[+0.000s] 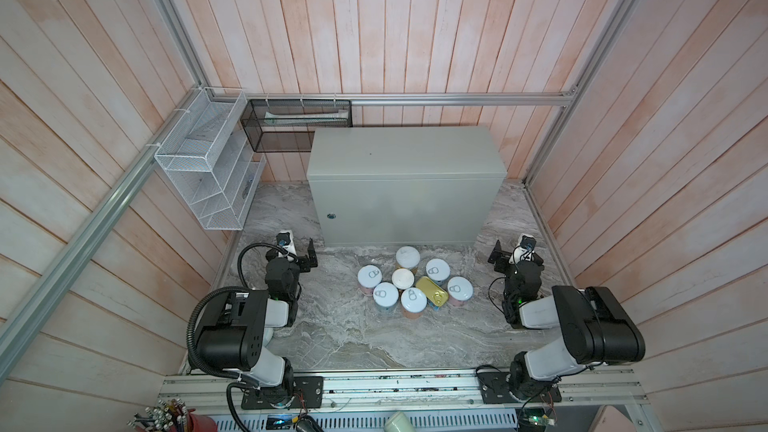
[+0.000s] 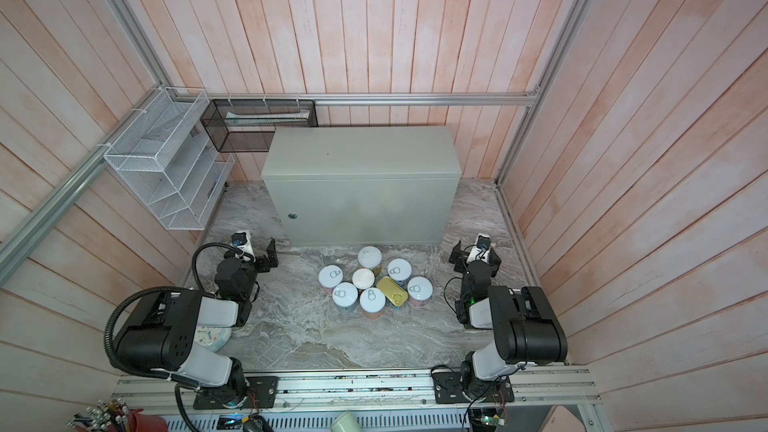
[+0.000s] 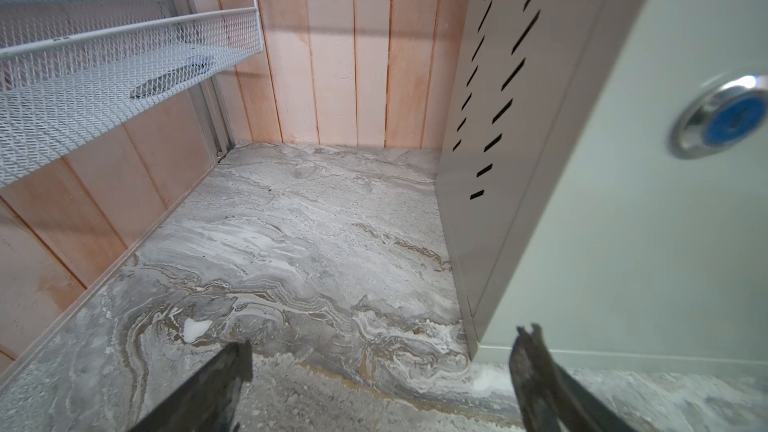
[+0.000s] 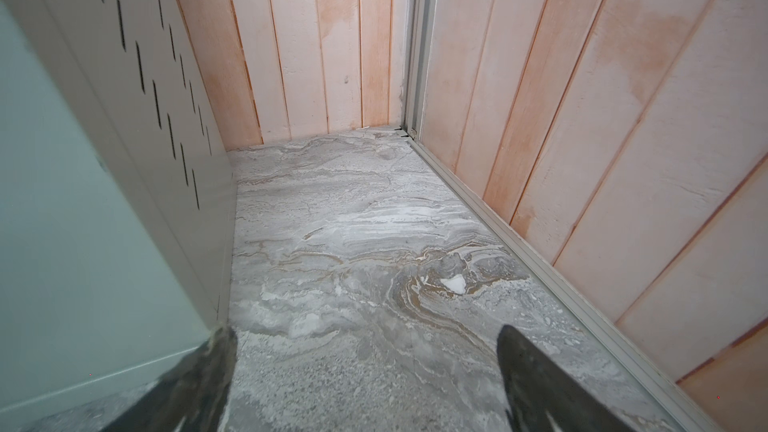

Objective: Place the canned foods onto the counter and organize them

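Nothing placed yet: all eight cans (image 1: 403, 278) sat clustered on the marble surface (image 1: 353, 334) in front of the cabinet (image 1: 403, 151), its top bare. Jaws of left gripper (image 3: 386, 338) and right gripper (image 4: 368, 330) stood apart, empty.

Both top views look down on the cans (image 1: 413, 299), so labels are mostly hidden + lid print is too small to read. Gold tin (image 1: 432, 291): bit of blue-green at its near end, can't tell what. Long pale thing (image 1: 303, 119) in the black mesh rack (image 1: 282, 141), no idea what it is; same w/ the dark object (image 3: 162, 83) in the white mesh rack (image 3: 124, 31). Lock (image 3: 723, 118) is blurry and clipped by the frame edge. Left gripper (image 3: 386, 338) and right gripper (image 4: 365, 330): only the finger ends show in the wrist views, rest cut off. Round pale dish (image 2: 214, 336) half hidden under the left arm. Near edge clips a red pot of pens (image 1: 199, 423) and a pale mug (image 1: 399, 423).
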Robot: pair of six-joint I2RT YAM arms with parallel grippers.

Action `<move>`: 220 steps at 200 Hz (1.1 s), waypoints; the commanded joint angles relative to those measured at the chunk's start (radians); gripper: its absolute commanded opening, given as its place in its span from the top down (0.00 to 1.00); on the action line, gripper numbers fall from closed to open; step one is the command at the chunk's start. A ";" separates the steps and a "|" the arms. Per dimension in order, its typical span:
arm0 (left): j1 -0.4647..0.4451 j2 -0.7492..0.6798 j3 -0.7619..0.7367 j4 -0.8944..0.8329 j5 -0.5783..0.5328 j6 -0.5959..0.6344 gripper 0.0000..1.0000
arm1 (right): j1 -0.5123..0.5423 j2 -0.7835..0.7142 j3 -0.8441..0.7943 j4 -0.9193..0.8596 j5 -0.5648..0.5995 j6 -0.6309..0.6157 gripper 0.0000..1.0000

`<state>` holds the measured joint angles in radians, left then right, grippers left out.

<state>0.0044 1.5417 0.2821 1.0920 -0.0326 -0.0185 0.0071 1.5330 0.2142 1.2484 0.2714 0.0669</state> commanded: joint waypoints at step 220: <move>-0.731 -0.467 0.388 -1.251 -0.598 -0.285 0.00 | 0.485 -0.444 0.564 -1.758 0.033 0.456 0.02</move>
<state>-0.6773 1.1175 0.6334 -0.0486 -0.6102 -0.2634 0.4316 1.1030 0.7269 -0.1917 0.3359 0.4259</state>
